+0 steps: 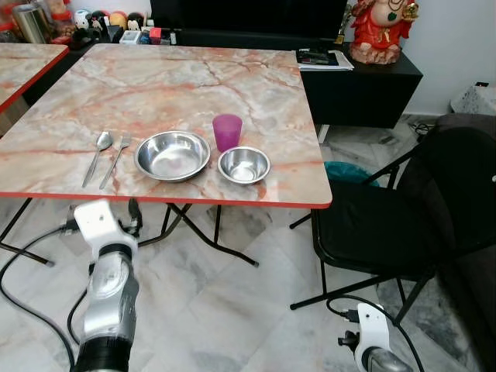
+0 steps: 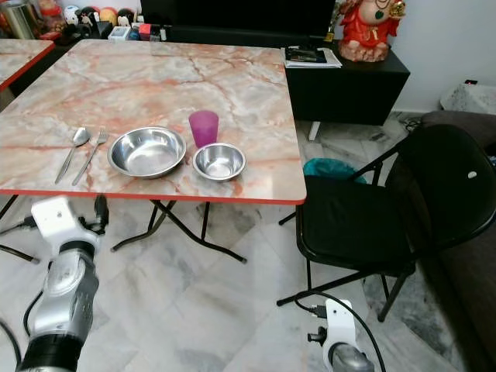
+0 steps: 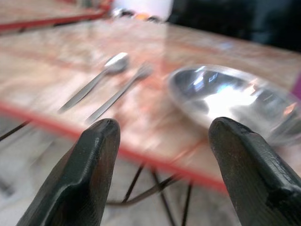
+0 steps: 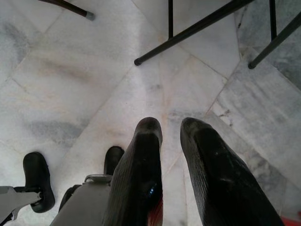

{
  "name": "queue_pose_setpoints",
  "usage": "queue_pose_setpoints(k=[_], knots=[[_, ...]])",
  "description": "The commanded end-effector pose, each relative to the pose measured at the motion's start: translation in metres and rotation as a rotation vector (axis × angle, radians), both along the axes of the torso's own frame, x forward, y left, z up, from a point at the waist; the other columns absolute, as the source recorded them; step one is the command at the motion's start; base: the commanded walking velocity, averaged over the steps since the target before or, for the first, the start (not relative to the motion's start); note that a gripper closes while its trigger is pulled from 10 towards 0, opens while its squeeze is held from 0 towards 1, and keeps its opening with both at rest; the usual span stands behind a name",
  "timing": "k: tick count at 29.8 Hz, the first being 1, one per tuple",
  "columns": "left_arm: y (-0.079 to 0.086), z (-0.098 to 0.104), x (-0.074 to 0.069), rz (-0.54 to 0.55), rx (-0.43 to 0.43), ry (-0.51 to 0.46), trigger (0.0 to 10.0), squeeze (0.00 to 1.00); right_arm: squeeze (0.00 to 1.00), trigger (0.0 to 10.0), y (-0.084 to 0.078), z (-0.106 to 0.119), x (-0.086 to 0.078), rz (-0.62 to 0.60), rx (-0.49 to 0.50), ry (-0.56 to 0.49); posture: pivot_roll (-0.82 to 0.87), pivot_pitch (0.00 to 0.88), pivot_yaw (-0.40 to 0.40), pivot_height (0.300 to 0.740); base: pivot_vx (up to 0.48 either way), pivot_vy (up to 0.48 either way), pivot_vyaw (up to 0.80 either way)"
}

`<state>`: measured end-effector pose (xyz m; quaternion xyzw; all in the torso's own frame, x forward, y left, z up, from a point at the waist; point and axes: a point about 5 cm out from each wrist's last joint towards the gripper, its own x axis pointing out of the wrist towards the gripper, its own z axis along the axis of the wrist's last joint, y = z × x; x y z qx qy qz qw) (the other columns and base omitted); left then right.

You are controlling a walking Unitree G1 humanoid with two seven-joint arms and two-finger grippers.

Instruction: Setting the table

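On the marble-patterned table, near its front edge, lie a spoon and a fork side by side. To their right stand a large steel bowl, a small steel bowl and a purple cup just behind the two bowls. My left gripper is open and holds nothing. It sits just in front of and slightly above the table's red front edge, facing the fork and the large bowl. My right gripper hangs low over the floor, its fingers close together.
A black folding chair stands right of the table, with a teal object on the floor beside it. Behind are a black cabinet with a red figurine, and a second table at the left. The table's folding legs cross underneath.
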<state>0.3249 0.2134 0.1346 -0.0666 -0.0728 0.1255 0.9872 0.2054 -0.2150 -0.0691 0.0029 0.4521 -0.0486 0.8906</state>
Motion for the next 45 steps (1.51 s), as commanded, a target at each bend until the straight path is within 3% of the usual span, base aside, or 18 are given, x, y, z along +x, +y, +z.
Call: queue_pose_setpoints(k=[1, 3, 7, 13, 15, 16, 17, 18, 20, 25, 33, 34, 35, 36, 45], knots=[[-0.004, 0.009, 0.008, -0.029, -0.043, -0.008, 10.0, 0.00, 0.00, 10.0, -0.002, -0.002, -0.003, -0.003, 0.001, 0.009, 0.02, 0.063, -0.062, 0.736, 0.000, 0.000, 0.00], [-0.005, 0.024, 0.020, -0.030, -0.144, -0.038, 10.0, 0.00, 0.00, 10.0, -0.001, -0.002, -0.004, -0.004, 0.002, 0.008, 0.02, 0.057, -0.060, 0.736, 0.000, 0.000, 0.00], [-0.003, 0.035, 0.032, -0.017, -0.224, -0.048, 10.0, 0.00, 0.00, 10.0, -0.001, -0.002, -0.004, -0.002, 0.003, 0.009, 0.02, 0.049, -0.062, 0.736, 0.000, 0.000, 0.00], [-0.005, 0.044, 0.037, -0.047, -0.210, -0.045, 10.0, 0.00, 0.00, 10.0, 0.000, -0.002, -0.004, 0.000, 0.005, 0.009, 0.02, 0.046, -0.060, 0.736, 0.000, 0.000, 0.00], [-0.010, 0.045, 0.044, -0.165, -0.110, 0.041, 10.0, 0.00, 0.00, 10.0, 0.000, -0.002, -0.004, -0.002, 0.008, 0.007, 0.02, 0.043, -0.058, 0.736, 0.000, 0.000, 0.00], [-0.010, 0.045, 0.044, -0.165, -0.110, 0.041, 10.0, 0.00, 0.00, 10.0, 0.000, -0.002, -0.004, -0.002, 0.008, 0.007, 0.02, 0.043, -0.058, 0.736, 0.000, 0.000, 0.00], [-0.011, 0.043, 0.046, -0.216, -0.016, 0.094, 10.0, 0.00, 0.00, 10.0, 0.000, -0.002, -0.004, -0.003, 0.009, 0.007, 0.01, 0.041, -0.056, 0.736, 0.000, 0.000, 0.00], [-0.011, 0.043, 0.046, -0.216, -0.016, 0.094, 10.0, 0.00, 0.00, 10.0, 0.000, -0.002, -0.004, -0.003, 0.009, 0.007, 0.01, 0.041, -0.056, 0.736, 0.000, 0.000, 0.00], [-0.002, 0.049, 0.044, -0.279, 0.204, 0.140, 10.0, 0.00, 0.00, 10.0, 0.000, -0.003, -0.005, -0.003, 0.011, 0.008, 0.02, 0.038, -0.050, 0.736, 0.000, 0.000, 0.00], [0.005, 0.054, 0.042, -0.301, 0.312, 0.145, 10.0, 0.00, 0.00, 10.0, 0.001, -0.003, -0.005, -0.003, 0.011, 0.009, 0.02, 0.039, -0.051, 0.736, 0.000, 0.000, 0.00], [0.010, 0.056, 0.039, -0.343, 0.265, 0.114, 10.0, 0.00, 0.00, 10.0, 0.001, -0.003, -0.005, -0.006, 0.013, 0.006, 0.02, 0.060, -0.049, 0.736, 0.000, 0.000, 0.00], [0.013, 0.056, 0.038, -0.334, 0.197, 0.103, 10.0, 0.00, 0.00, 10.0, 0.001, -0.002, -0.004, -0.010, 0.014, 0.004, 0.02, 0.067, -0.047, 0.736, 0.000, 0.000, 0.00], [0.013, 0.056, 0.038, -0.334, 0.197, 0.103, 10.0, 0.00, 0.00, 10.0, 0.001, -0.002, -0.004, -0.010, 0.014, 0.004, 0.02, 0.067, -0.047, 0.736, 0.000, 0.000, 0.00], [0.020, 0.055, 0.038, -0.297, 0.122, 0.102, 10.0, 0.00, 0.00, 10.0, 0.001, -0.002, -0.004, -0.016, 0.017, 0.000, 0.01, 0.083, -0.046, 0.736, 0.000, 0.000, 0.00], [0.023, 0.055, 0.039, -0.282, 0.103, 0.110, 10.0, 0.00, 0.00, 10.0, 0.002, -0.002, -0.002, -0.025, 0.023, -0.009, 0.01, 0.090, -0.045, 0.736, 0.288, 0.000, 0.00]])
